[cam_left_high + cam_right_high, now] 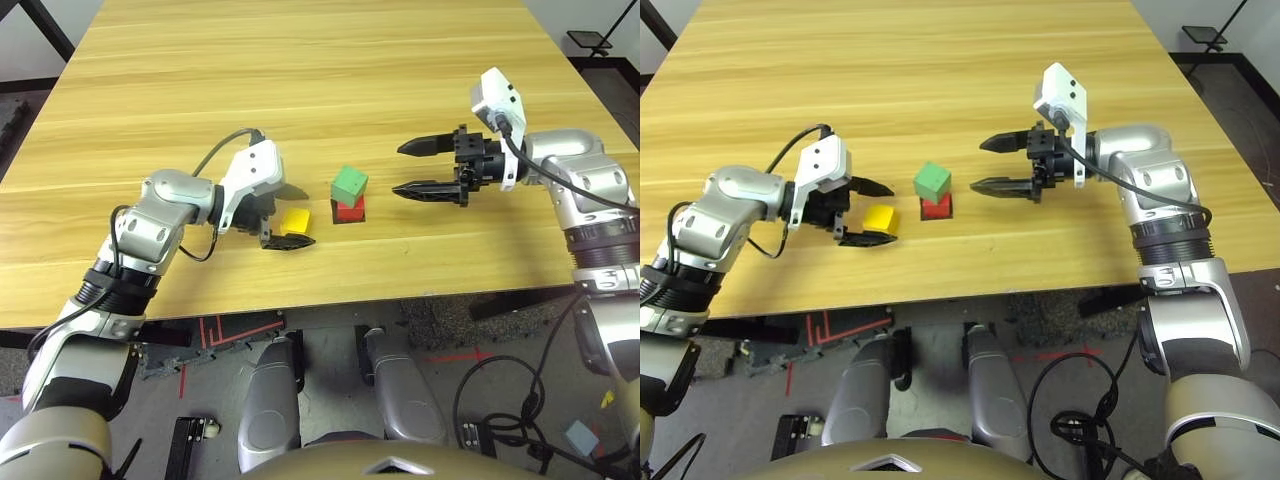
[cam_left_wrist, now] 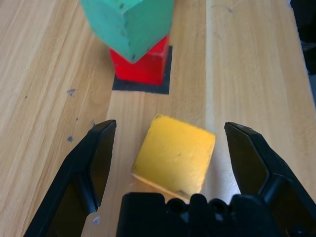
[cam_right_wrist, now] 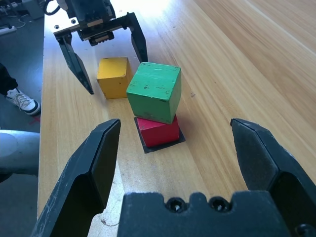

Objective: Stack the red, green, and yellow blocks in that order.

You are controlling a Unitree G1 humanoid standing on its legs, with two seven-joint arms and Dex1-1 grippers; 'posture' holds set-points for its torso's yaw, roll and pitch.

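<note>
Robot at a wood-grain tabletop [image 1: 300, 60], arms reaching in from the L & R edges of its near side. Red block [image 3: 159, 132] sits on a flat black sq. patch [image 1: 347, 219], nearer the tabletop's near edge than its far edge, approx. midway btwn L & R edges. Green block [image 1: 349, 186] rests on top of red, turned at an angle to it, corners overhanging. Yellow block [image 2: 175, 155] is on the bare tabletop, just to the robot's L of the stack & a bit closer to the near edge, not touching red.

L pincer [image 2: 170, 128]: wide, w/ yellow btwn its fingers, not gripped. R pincer [image 3: 176, 123]: also wide & empty, well toward the R edge from the stack, fingers pointing at it. Beyond the near edge, on the floor [image 1: 330, 320]: black cables [image 1: 500, 420] & red tape lines [image 1: 245, 335]. A person's shoe [image 3: 23, 100] is on the floor too.
</note>
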